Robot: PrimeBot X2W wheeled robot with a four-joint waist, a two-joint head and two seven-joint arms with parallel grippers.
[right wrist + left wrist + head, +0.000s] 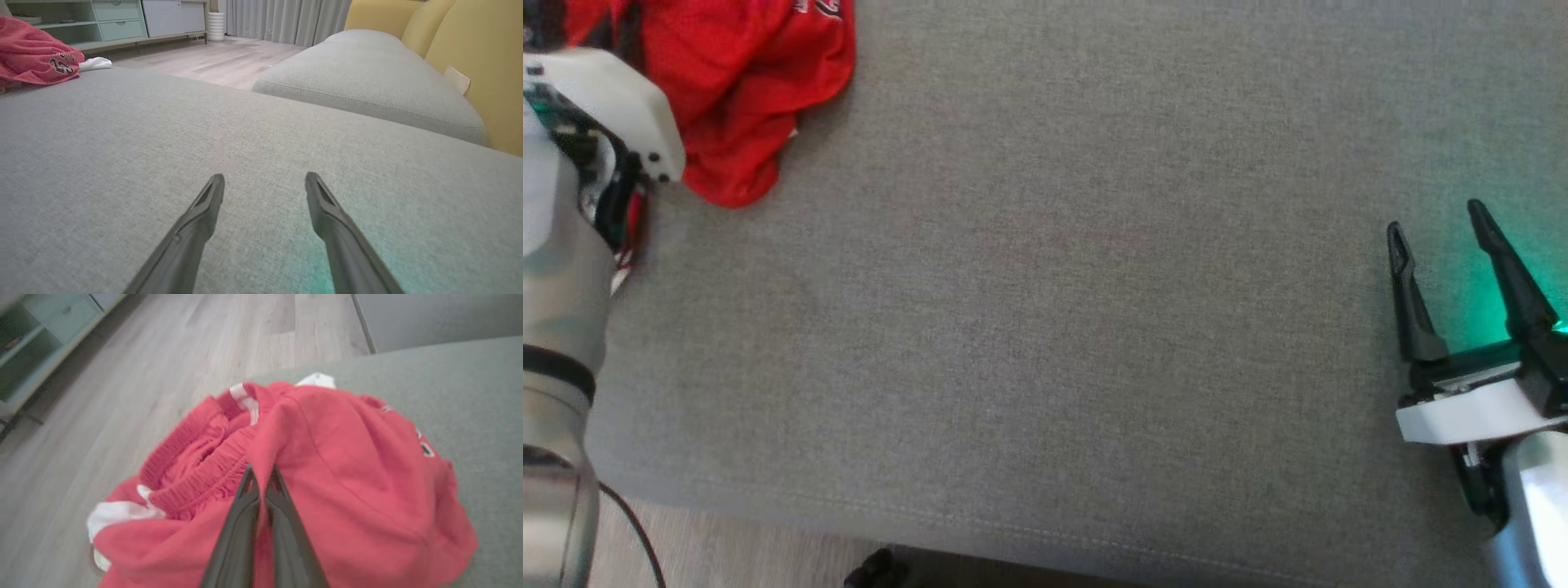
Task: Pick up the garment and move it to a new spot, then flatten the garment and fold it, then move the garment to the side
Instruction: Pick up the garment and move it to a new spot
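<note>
A: Left pincer (262,470)?
B: Clamped on a fold of the red shorts (347,477), which lie bunched at the grey cushion's (1054,327) far-left corner.
A: Right pincer (1436,217)?
B: Spread and empty, well apart to the right. The left one is far nearer.

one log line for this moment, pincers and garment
left pincer: shut on red garment | right pincer: open, empty, over grey cushion | state: crumpled, not yet flattened

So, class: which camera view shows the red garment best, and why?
The left wrist view: the red garment sits close up, waistband and white trim clear, with the left gripper shut on a fold. The head view catches a crumpled part at upper left, partly behind the left arm. The right wrist view shows a distant edge.
</note>
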